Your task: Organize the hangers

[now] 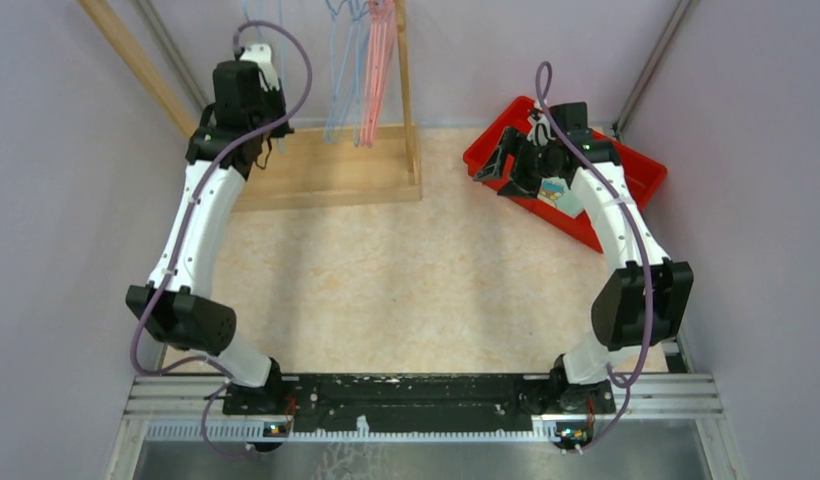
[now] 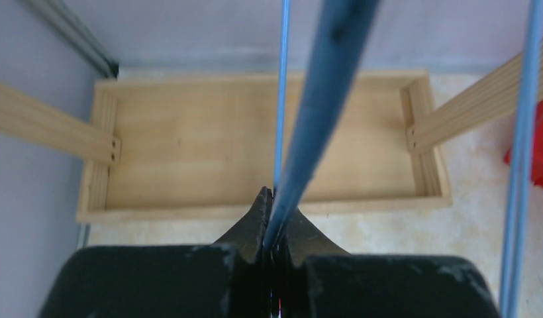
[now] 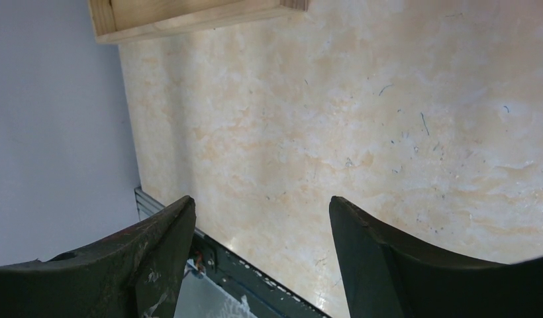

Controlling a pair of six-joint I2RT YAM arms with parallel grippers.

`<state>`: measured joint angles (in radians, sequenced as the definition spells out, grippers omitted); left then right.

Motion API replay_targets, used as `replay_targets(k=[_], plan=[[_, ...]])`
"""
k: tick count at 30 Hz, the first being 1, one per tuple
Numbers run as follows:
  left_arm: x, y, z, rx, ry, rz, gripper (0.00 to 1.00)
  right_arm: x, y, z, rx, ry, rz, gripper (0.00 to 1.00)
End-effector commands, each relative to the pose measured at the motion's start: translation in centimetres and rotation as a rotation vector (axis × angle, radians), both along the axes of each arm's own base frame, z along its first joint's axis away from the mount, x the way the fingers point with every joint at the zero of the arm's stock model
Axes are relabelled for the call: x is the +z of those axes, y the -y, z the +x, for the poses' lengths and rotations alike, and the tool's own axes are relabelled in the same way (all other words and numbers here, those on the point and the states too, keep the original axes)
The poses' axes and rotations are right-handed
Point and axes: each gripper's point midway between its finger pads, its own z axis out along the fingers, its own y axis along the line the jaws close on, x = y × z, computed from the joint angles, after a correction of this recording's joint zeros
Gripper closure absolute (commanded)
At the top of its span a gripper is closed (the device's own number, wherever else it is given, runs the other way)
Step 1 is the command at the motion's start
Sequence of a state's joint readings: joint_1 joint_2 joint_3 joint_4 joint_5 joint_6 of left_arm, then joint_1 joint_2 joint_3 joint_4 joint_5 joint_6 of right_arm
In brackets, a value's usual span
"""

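Note:
Several light blue hangers [image 1: 338, 70] and pink-red hangers [image 1: 378, 70] hang from the wooden rack [image 1: 326, 175] at the back, their tops cut off by the frame. My left gripper [image 2: 274, 199] is shut on a light blue hanger [image 2: 322, 99], held over the rack's base; in the top view the left gripper [image 1: 261, 140] is at the rack's left side and a blue wire [image 1: 248, 15] rises above it. Another blue wire [image 2: 522, 159] hangs at the right of the left wrist view. My right gripper [image 3: 259, 212] is open and empty, raised beside the red bin, with only bare table between its fingers.
A red bin [image 1: 641, 165] with small items stands at the back right, under the right arm. The rack's slanted wooden posts [image 2: 50, 129] cross both sides of the left wrist view. Purple walls close in on left, right and back. A metal rail [image 1: 426, 395] runs along the near edge.

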<state>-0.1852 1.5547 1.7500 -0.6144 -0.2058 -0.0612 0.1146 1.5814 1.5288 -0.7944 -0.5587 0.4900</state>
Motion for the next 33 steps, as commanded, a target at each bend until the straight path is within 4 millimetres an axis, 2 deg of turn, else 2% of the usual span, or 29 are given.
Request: replay_targets(k=[1,5,9,15,24,27,29,30,33], plan=[[4.1,0.3,2.4,-0.075,0.064,0.028,1.00,1.9,0.2,1.4,0.001,0.070,-0.003,0.26],[4.9,0.7,4.0,-0.106,0.081,0.001,1.00,1.7,0.3,1.7,-0.005,0.062,-0.010,0.26],[4.7,0.5,5.6,-0.123,0.049,-0.020,1.00,2.1,0.2,2.1,-0.011,0.064,-0.004,0.26],[4.3,0.2,7.0,-0.125,0.051,-0.062,1.00,2.7,0.2,2.5,-0.019,0.067,0.005,0.26],[-1.8,0.2,7.8,-0.130,-0.120,-0.101,1.00,2.4,0.2,2.3,-0.024,0.054,0.002,0.26],[-3.1,0.2,7.7,-0.127,-0.153,-0.104,1.00,1.9,0.2,2.0,-0.024,0.044,0.002,0.26],[-3.2,0.1,7.5,-0.124,-0.154,-0.105,1.00,1.6,0.3,1.8,-0.024,0.038,0.002,0.26],[-3.0,0.2,7.4,-0.132,-0.143,-0.106,0.95,1.5,0.2,1.7,-0.023,0.035,0.003,0.26],[-0.9,0.3,6.9,-0.148,-0.064,-0.108,0.64,1.3,0.3,1.5,-0.021,0.033,0.001,0.26]])
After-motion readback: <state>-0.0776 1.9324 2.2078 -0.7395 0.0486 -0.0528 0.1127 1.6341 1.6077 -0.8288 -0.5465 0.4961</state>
